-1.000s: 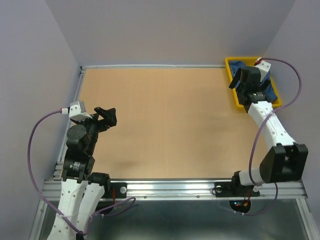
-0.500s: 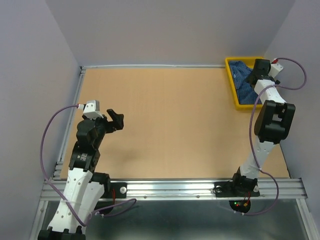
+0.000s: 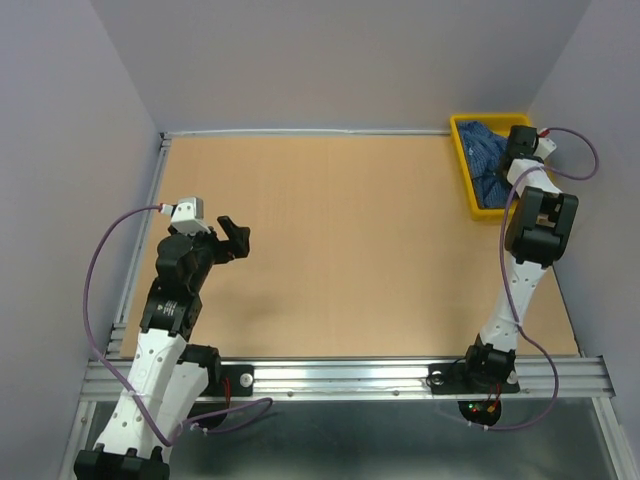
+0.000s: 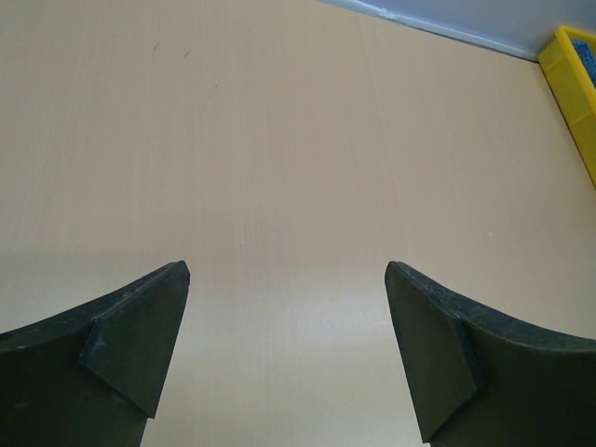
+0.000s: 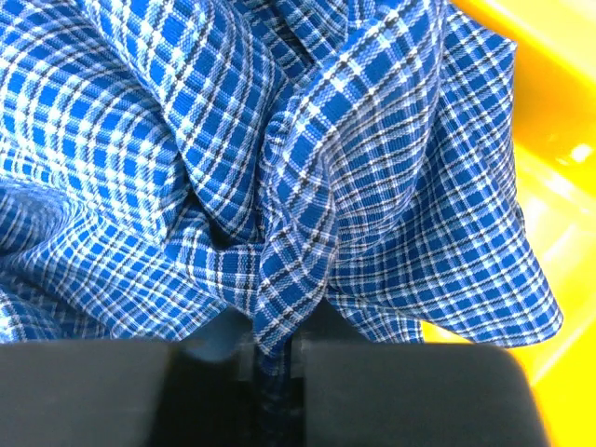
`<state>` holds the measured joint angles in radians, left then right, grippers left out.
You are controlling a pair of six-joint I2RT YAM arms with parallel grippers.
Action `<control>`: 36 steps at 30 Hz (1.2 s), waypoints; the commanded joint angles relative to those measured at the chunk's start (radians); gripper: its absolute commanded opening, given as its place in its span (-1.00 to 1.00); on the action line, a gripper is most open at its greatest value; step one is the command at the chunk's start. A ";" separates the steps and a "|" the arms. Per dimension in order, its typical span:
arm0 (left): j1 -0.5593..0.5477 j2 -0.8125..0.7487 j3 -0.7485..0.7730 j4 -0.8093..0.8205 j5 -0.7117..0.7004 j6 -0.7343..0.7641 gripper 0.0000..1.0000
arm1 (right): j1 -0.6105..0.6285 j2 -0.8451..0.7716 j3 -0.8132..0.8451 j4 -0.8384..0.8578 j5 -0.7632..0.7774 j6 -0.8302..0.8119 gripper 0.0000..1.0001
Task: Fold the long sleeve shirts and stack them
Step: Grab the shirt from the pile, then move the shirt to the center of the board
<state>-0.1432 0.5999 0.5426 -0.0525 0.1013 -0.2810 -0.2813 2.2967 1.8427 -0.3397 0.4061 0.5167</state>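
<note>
Right hand (image 5: 275, 358): clenched on a raised fold of the long sleeve shirt (image 5: 186, 140). The pinched ridge of blue check cloth runs down between the two dark fingers, which sit nearly together with only the cloth between them. On both sides of the pinch the fabric bunches in loose, deep creases. Just past the hand, on its right side, the cloth edge ends against the yellow bin (image 5: 559, 121), whose wall and floor show bare there.

Top view: the right hand is down inside the bin (image 3: 463, 165), with the arm stretched out long towards it. The shirt (image 3: 485, 155) lies crumpled in the bin, none of it on the tabletop (image 3: 350, 250). Only one shirt can be made out. No buttons, collar or cuffs can be picked out from either view.

Left hand (image 4: 289, 345): released, fingers (image 4: 130, 354) spread wide with nothing between them. It is held above the bare tabletop (image 4: 279, 140), not touching it. The bin (image 4: 573, 70) is far ahead of this hand and off to its right, well apart.
</note>
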 commanded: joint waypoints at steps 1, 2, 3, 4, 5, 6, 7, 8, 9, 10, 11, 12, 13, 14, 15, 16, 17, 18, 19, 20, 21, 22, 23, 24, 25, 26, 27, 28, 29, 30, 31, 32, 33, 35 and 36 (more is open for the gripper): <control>-0.004 -0.002 -0.001 0.046 0.009 0.017 0.97 | -0.007 -0.065 0.067 0.010 -0.065 -0.061 -0.99; -0.004 -0.002 -0.001 0.048 0.011 0.017 0.97 | -0.001 -0.104 0.078 0.014 -0.082 -0.073 -0.99; -0.004 -0.003 -0.001 0.048 0.011 0.017 0.97 | 0.005 -0.123 0.107 0.018 -0.085 -0.101 -0.99; -0.004 -0.005 -0.001 0.048 0.011 0.016 0.98 | 0.011 -0.144 0.127 0.019 -0.082 -0.119 -0.99; -0.004 -0.009 -0.001 0.048 0.011 0.016 0.97 | 0.033 -0.182 0.147 0.021 -0.078 -0.139 -0.99; -0.006 -0.017 -0.003 0.048 0.009 0.016 0.97 | 0.046 -0.204 0.188 0.022 -0.075 -0.174 -0.99; -0.006 -0.017 -0.003 0.046 0.008 0.017 0.97 | 0.059 -0.224 0.208 0.024 -0.075 -0.190 -0.99; -0.006 -0.023 -0.003 0.048 0.006 0.016 0.97 | 0.083 -0.267 0.226 0.028 -0.084 -0.199 -0.99; -0.006 -0.028 -0.003 0.048 0.005 0.016 0.97 | 0.096 -0.287 0.269 0.030 -0.092 -0.217 -0.99; -0.007 -0.031 -0.003 0.046 0.005 0.016 0.98 | 0.125 -0.305 0.288 0.033 -0.098 -0.225 -0.99; -0.007 -0.031 -0.003 0.048 0.003 0.016 0.97 | 0.139 -0.328 0.312 0.045 -0.117 -0.233 -0.99; -0.009 -0.035 -0.003 0.048 0.000 0.016 0.97 | 0.152 -0.365 0.332 0.050 -0.134 -0.241 -0.99; -0.010 -0.038 -0.001 0.046 -0.002 0.016 0.97 | 0.168 -0.385 0.354 0.057 -0.156 -0.248 -0.99; -0.010 -0.048 -0.001 0.046 -0.005 0.016 0.97 | 0.203 -0.401 0.399 0.070 -0.196 -0.260 -0.99; -0.012 -0.049 -0.001 0.046 -0.009 0.014 0.98 | 0.221 -0.416 0.420 0.077 -0.217 -0.267 -0.99; -0.013 -0.054 -0.001 0.046 -0.011 0.014 0.97 | 0.241 -0.446 0.443 0.083 -0.245 -0.274 -0.99; -0.015 -0.061 -0.003 0.048 -0.012 0.014 0.97 | 0.267 -0.460 0.467 0.106 -0.344 -0.265 -0.99; -0.015 -0.068 -0.003 0.048 -0.015 0.014 0.97 | 0.274 -0.477 0.475 0.117 -0.398 -0.248 -0.99; -0.015 -0.071 -0.003 0.046 -0.017 0.013 0.97 | 0.280 -0.488 0.478 0.132 -0.464 -0.224 -0.99; -0.018 -0.078 -0.003 0.045 -0.018 0.014 0.97 | 0.321 -0.515 0.474 0.160 -0.540 -0.189 -0.99; -0.016 -0.083 -0.003 0.043 -0.023 0.013 0.98 | 0.346 -0.529 0.469 0.166 -0.553 -0.187 -0.99; -0.018 -0.087 -0.003 0.040 -0.025 0.011 0.97 | 0.378 -0.542 0.457 0.175 -0.555 -0.199 -0.99; -0.018 -0.095 -0.001 0.039 -0.028 0.012 0.97 | 0.413 -0.574 0.435 0.186 -0.553 -0.207 -0.99; -0.021 -0.100 -0.001 0.037 -0.032 0.009 0.98 | 0.476 -0.588 0.412 0.211 -0.552 -0.208 -0.99; -0.022 -0.104 -0.001 0.033 -0.035 0.009 0.97 | 0.505 -0.611 0.329 0.229 -0.544 -0.193 -0.99; -0.024 -0.110 -0.001 0.031 -0.041 0.008 0.97 | 0.558 -0.650 0.273 0.254 -0.540 -0.187 -0.99; -0.024 -0.115 0.000 0.029 -0.044 0.006 0.97 | 0.589 -0.678 0.124 0.313 -0.511 -0.179 -0.98; -0.025 -0.118 0.000 0.023 -0.049 0.005 0.97 | 0.620 -0.704 0.043 0.364 -0.485 -0.178 -0.94; -0.025 -0.126 0.000 0.022 -0.051 0.002 0.97 | 0.683 -0.726 -0.030 0.402 -0.462 -0.172 -0.90; -0.025 -0.129 0.000 0.020 -0.058 0.002 0.97 | 0.712 -0.753 -0.107 0.453 -0.423 -0.167 -0.82; -0.025 -0.130 0.002 0.014 -0.060 -0.004 0.97 | 0.743 -0.757 -0.211 0.462 -0.409 -0.156 -0.49; -0.029 -0.137 0.002 0.014 -0.064 -0.009 0.97 | 0.801 -0.755 -0.267 0.461 -0.382 -0.149 -0.25; -0.027 -0.138 0.002 0.013 -0.069 -0.012 0.97 | 0.830 -0.749 -0.319 0.462 -0.362 -0.138 0.02; -0.027 -0.146 0.005 0.003 -0.077 -0.032 0.98 | 0.879 -0.732 -0.453 0.461 -0.365 -0.094 0.66; -0.027 -0.147 0.008 -0.007 -0.089 -0.044 0.97 | 0.921 -0.730 -0.489 0.453 -0.369 -0.075 0.77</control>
<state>-0.1646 0.4675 0.5426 -0.0662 0.0460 -0.2924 0.5587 1.5410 1.4883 0.0696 -0.0071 0.3748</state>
